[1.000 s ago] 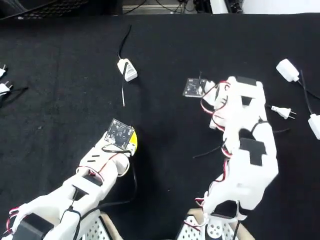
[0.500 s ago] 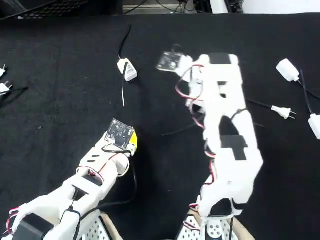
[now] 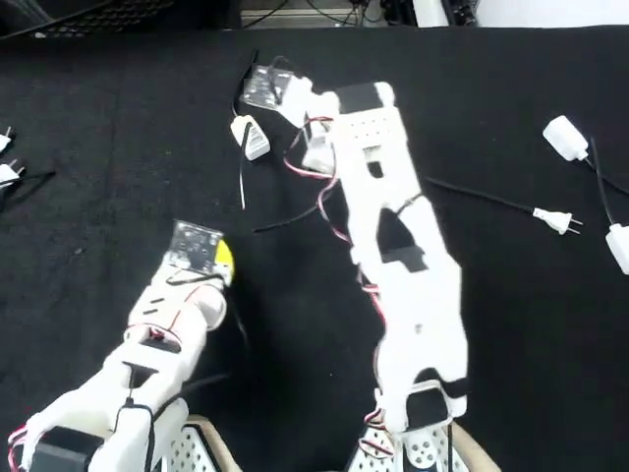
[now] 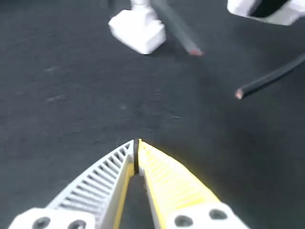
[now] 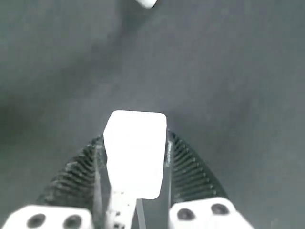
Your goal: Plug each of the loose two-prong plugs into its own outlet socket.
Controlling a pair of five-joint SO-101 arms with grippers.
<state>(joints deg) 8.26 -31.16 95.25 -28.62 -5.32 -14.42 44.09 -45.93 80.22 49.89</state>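
Pinched a white, boxy, round-cornered block [image 5: 135,152] between the right fingers [image 5: 190,169], above the far tabletop [image 3: 118,108], near a white wedge [image 3: 252,137] on a black cord. Pressed the left fingers [image 4: 167,179] together, low over the tabletop. Two-prong plug [image 3: 557,221] loose, well right.

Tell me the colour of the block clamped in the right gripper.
White; the block shows best in the right wrist view.

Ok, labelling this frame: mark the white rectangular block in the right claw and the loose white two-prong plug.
white rectangular block [image 5: 136,152]: right wrist view, its flat face.
white two-prong plug [image 3: 550,218]: high view, its body.
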